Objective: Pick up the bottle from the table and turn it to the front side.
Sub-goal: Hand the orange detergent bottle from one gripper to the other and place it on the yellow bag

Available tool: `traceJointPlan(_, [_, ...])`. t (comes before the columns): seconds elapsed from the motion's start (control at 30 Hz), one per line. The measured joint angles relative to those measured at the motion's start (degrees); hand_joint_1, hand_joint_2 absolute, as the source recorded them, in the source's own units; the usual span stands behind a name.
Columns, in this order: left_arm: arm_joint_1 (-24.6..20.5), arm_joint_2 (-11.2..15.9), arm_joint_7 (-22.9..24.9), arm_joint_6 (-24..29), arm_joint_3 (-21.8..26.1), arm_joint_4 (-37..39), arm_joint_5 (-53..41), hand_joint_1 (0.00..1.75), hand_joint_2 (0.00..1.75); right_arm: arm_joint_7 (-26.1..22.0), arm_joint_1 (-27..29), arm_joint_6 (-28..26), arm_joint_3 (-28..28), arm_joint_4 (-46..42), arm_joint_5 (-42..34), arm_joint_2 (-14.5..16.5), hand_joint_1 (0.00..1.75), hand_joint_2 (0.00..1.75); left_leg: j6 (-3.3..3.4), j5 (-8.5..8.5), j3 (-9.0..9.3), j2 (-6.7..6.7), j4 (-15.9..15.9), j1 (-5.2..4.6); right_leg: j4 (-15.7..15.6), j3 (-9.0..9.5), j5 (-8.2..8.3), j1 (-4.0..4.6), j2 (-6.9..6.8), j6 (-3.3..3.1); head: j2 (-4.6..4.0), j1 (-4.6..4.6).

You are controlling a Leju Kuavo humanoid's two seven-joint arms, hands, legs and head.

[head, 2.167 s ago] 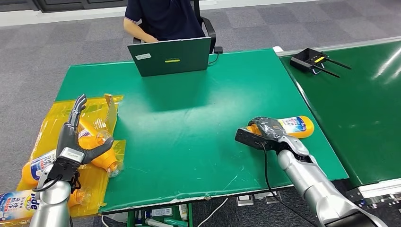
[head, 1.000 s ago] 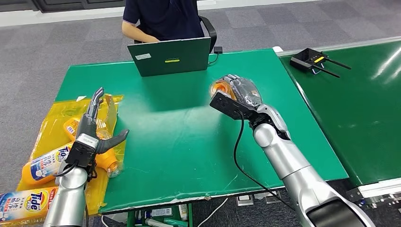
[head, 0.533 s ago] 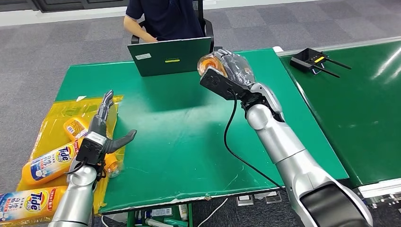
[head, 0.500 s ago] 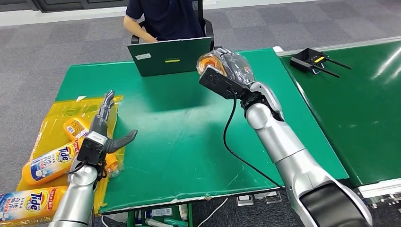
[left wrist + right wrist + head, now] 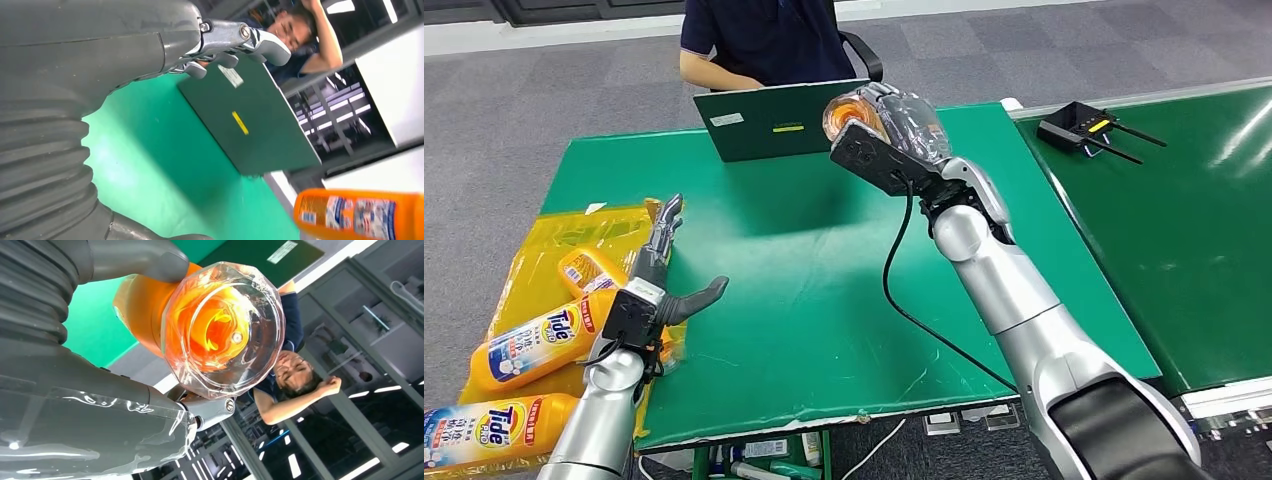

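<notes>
Lifting clear of the green table (image 5: pixel 824 300), the right hand (image 5: pixel 902 122) had carried the orange Tide detergent bottle (image 5: pixel 849 112) from the table's near right edge, where it lay on its side about two seconds before, up and across to a spot high in front of the laptop (image 5: pixel 782 120). Its fingers were clenched around the bottle's body, and the right wrist view looked straight down the clear cap (image 5: pixel 222 330), so the bottle pointed away from that palm. By my reading the pick-up was done and the turn to the front side was under way, though not settled.

Over the same stretch the left hand (image 5: pixel 656 290) had drifted inward from above the yellow plastic sheet (image 5: pixel 544 250) toward the table's middle, its fingers spread and nothing in it; spare Tide bottles (image 5: pixel 539 335) lay just behind and beside it on the sheet. From the left wrist view the held bottle (image 5: pixel 362 212) sat far ahead of the thumb, cut off by the frame.

The label's facing could not be judged: the right hand and its black wrist camera covered most of the body in the head view. A person (image 5: pixel 759 40) sat beyond the laptop, cropped at the shoulders
</notes>
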Motion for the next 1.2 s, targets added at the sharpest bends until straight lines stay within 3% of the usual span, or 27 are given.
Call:
traceJointPlan(0.23, [-0.79,-0.31,-0.01,8.88,-3.09,0.83,4.17,0.0,1.75,-0.98,-0.02,0.73,0.36,-0.56,-3.31,1.87,1.75,1.75,0.0,0.0,0.0,0.0,0.0,0.0,0.0,0.0,0.0,0.0,0.0,0.0,0.0,0.0])
traceJointPlan(0.53, [-3.63,-0.81,-0.01,13.76,-8.22,1.81,7.5,0.0,1.75,-2.23,0.87,0.97,1.61,-2.51,-7.02,4.67,1.75,1.75,0.0,0.0,0.0,0.0,0.0,0.0,0.0,0.0,0.0,0.0,0.0,0.0,0.0,0.0])
traceJointPlan(1.2, [-6.98,-2.11,-0.01,15.48,-11.14,4.33,7.95,0.0,1.75,-2.26,1.48,2.31,3.31,-3.57,-9.98,8.05,1.75,1.75,0.0,0.0,0.01,0.0,0.01,0.0,0.0,0.0,0.0,0.01,0.0,0.0,0.0,0.0])
